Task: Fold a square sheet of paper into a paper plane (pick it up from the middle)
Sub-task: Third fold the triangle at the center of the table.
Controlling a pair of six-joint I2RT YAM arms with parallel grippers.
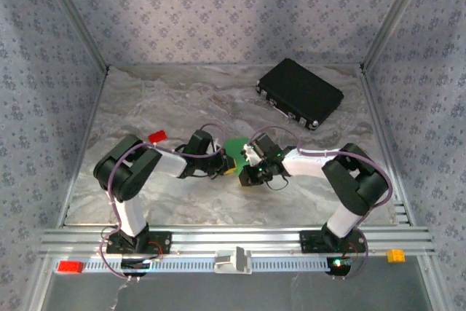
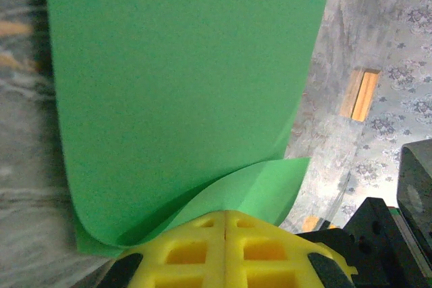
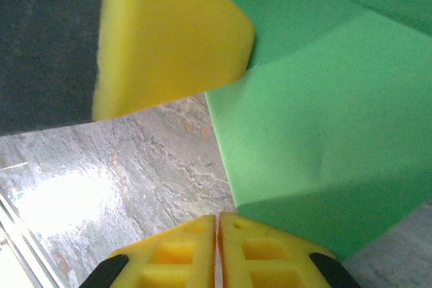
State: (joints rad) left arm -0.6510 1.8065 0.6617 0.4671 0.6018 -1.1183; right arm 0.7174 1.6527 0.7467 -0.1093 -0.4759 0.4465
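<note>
At table centre: left gripper (image 2: 226, 227) jaws together, clamped on edge of square sheet of paper (image 2: 182, 85); sheet curls up from jaws. Right gripper (image 3: 217, 231) at sheet's 3 o'clock, jaws slightly open against corner; pinch unclear. Paper looks light, floppy, easily creased, so hold edges gently. No legible writing.

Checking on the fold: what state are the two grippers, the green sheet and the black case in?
left gripper: shut on the square sheet of paper.
right gripper: slightly open, at the sheet's edge; whether it grips the sheet cannot be told.
square sheet of paper: bent over on itself and creased, not yet a plane.
black case: closed, lying flat.
</note>
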